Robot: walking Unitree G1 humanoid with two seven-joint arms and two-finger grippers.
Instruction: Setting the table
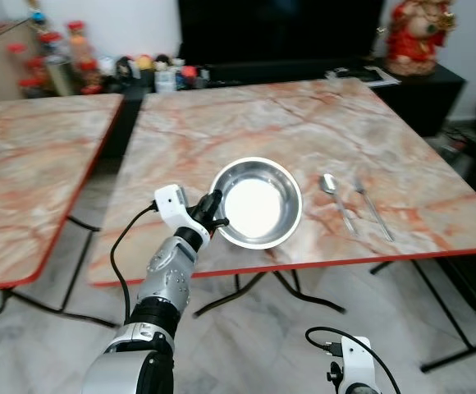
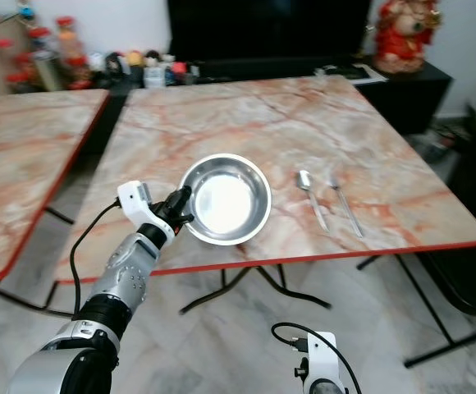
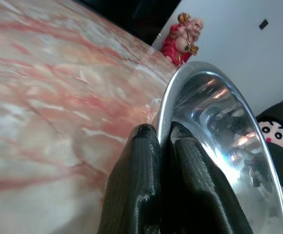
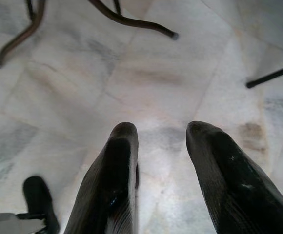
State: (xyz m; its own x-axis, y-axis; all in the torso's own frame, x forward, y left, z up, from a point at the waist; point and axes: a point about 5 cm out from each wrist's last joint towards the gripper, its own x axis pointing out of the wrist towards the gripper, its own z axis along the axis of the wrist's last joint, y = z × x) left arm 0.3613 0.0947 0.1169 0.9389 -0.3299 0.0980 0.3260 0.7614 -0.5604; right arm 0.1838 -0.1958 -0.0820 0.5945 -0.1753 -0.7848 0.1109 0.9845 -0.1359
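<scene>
A shiny steel bowl [image 1: 258, 203] is held up above the marble table [image 1: 304, 123]. My left gripper [image 1: 216, 209] is shut on the bowl's left rim; the left wrist view shows one finger outside and one inside the rim [image 3: 167, 112]. To the right of the bowl lie a spoon [image 1: 336, 199] and a fork [image 1: 372, 207], side by side on the table. My right arm hangs low at the bottom, its gripper [image 4: 162, 141] open above the tiled floor.
A second marble table [image 1: 33, 164] stands to the left with a gap between. Jars and bottles [image 1: 61, 57] line the back left. A dark TV cabinet [image 1: 418, 90] with a red figurine [image 1: 418, 33] stands behind. Folding table legs [image 1: 304, 291] cross the floor.
</scene>
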